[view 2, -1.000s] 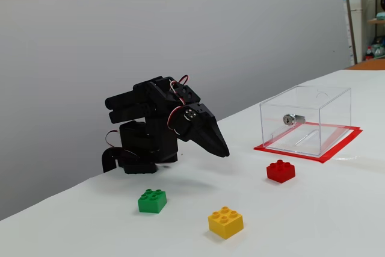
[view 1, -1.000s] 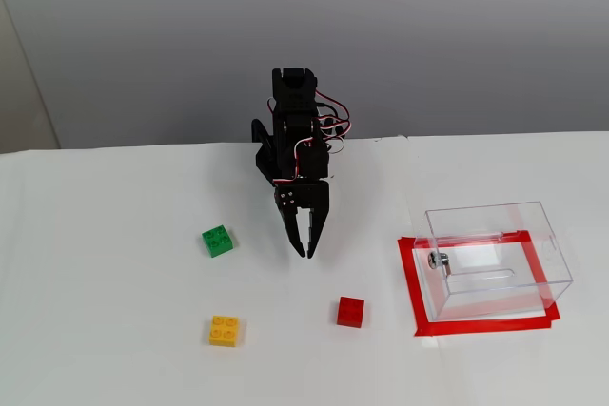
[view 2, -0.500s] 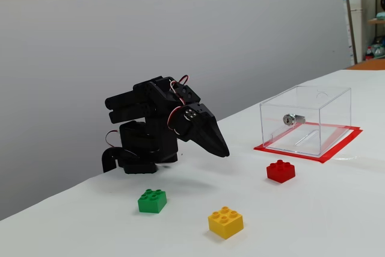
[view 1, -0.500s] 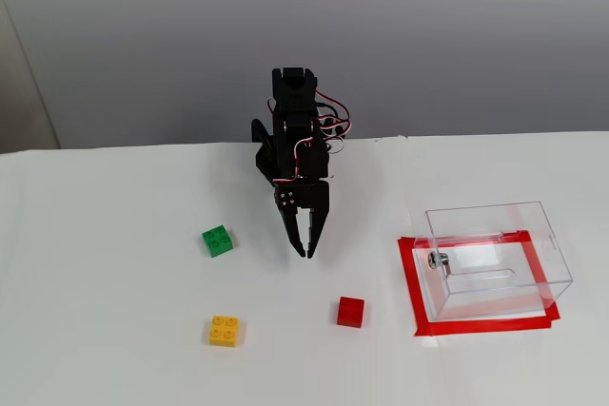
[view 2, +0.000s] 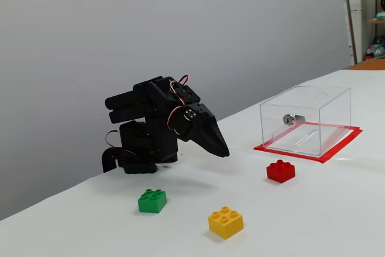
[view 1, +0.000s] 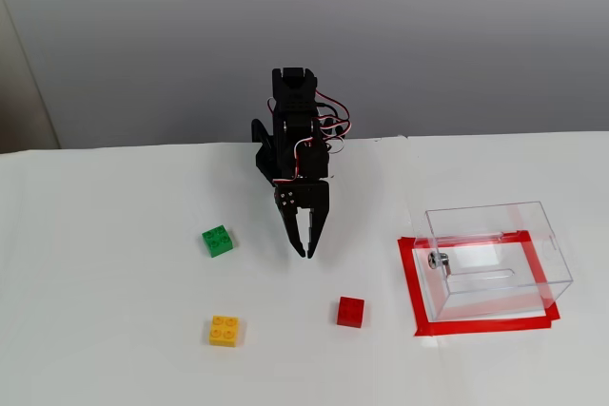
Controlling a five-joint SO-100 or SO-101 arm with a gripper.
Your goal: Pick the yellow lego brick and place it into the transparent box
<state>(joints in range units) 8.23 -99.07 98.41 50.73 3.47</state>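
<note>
I see my claw point(view 1: 306, 254) hanging above the white bench point(view 1: 114, 349), tips pointing down and pressed together, gripping nothing. In the steeper fixed view, the yellow lego brick point(view 1: 225, 330) lies on the bench below and to the left of the claw, well apart from it. The green brick point(view 1: 217, 241) sits to the claw's left, the red brick point(view 1: 350, 312) just below and right. The transparent box point(view 1: 495, 259) stands on a red tape frame point(view 1: 411, 282) well off to the claw's right, its metal knob point(view 1: 437, 260) facing the claw.
</note>
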